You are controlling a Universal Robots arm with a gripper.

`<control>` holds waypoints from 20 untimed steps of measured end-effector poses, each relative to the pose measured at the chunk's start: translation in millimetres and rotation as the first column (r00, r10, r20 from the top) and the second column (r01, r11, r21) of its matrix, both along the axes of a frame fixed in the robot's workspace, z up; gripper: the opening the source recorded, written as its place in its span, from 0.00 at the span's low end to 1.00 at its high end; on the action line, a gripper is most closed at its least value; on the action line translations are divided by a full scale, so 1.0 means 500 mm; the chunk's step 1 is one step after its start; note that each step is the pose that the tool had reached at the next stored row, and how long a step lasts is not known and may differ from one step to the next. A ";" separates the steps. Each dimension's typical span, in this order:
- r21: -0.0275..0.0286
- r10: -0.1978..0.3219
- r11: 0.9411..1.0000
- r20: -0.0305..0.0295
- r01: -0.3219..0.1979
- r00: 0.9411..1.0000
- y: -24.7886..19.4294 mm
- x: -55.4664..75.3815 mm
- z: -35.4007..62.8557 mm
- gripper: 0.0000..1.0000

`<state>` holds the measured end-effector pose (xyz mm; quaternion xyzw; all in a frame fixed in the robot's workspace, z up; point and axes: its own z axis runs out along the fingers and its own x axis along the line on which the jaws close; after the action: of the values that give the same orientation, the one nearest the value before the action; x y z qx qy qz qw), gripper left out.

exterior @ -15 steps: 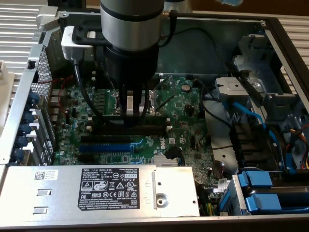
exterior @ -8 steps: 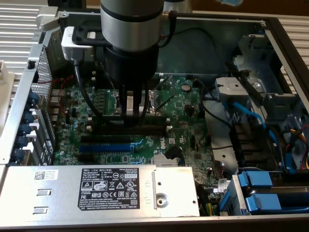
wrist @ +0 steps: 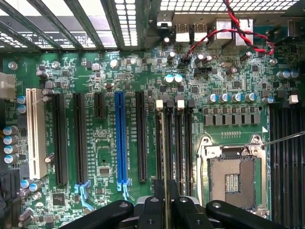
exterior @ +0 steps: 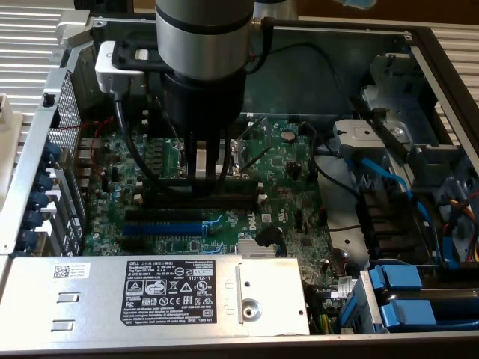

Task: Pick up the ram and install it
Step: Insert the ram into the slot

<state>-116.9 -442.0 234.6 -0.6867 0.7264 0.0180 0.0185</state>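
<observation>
Ram status: the long, thin green circuit-board ram (wrist: 165, 191) is picked up. The black two-finger gripper (wrist: 166, 182) is clamped on it, fingers drawn together with the board showing edge-on between them. The stick lies lengthwise along the long black plastic memory slots (wrist: 174, 143) directly beneath the gripper. Whether its lower edge has entered a slot cannot be determined. Judged complete: pick-up and alignment. Judged outstanding: seating and release. The slots lie between the blue expansion slot (wrist: 119, 138) and the square metal processor socket (wrist: 233, 176) on the green motherboard (wrist: 105, 71).
</observation>
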 end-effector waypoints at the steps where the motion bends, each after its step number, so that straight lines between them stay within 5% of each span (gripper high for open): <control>1: 0.000 0.000 1.000 0.000 0.000 1.000 -0.0001 0.000 0.000 0.15; 20: -0.001 -0.001 1.000 0.000 0.001 1.000 -0.0019 0.000 -0.004 0.15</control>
<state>-116.9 -442.9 232.4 -0.6864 0.7268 0.0175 0.0180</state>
